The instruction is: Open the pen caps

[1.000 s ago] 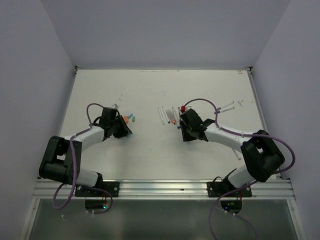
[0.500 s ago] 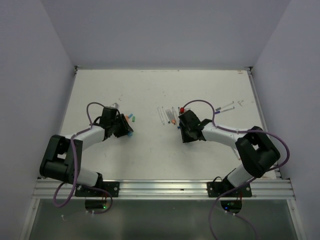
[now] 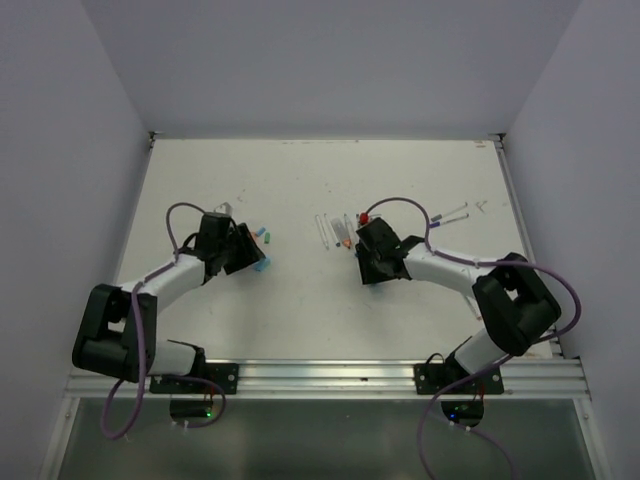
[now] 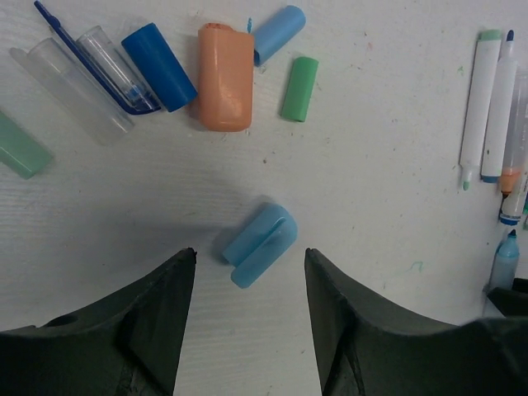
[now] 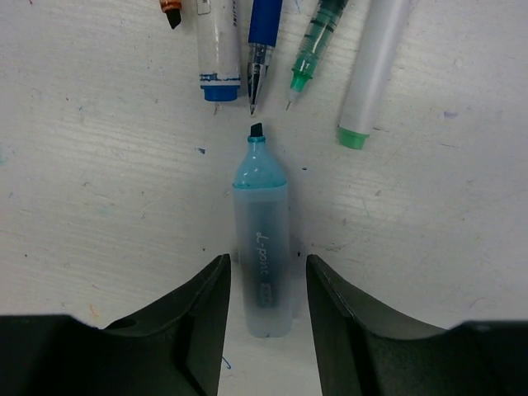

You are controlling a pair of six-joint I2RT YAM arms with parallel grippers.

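Left wrist view: a light blue cap point(image 4: 260, 243) is seen lying loose on the table point(image 4: 371, 214) between the parted fingers of the left tool point(image 4: 249, 254), touched by neither. Four more pen caps point(image 4: 224, 77), dark blue, orange, pale blue and green, are gathered at upper left. In the right wrist view an uncapped teal highlighter point(image 5: 261, 247) is shown lying free between the spread fingers of the right tool point(image 5: 268, 262), its chisel tip bare, below a row of bare-tipped pens point(image 5: 266, 49). Most of the job is judged done. Only the top external view shows further pens point(image 3: 455, 213) at the table's upper right, too small for caps to be told.
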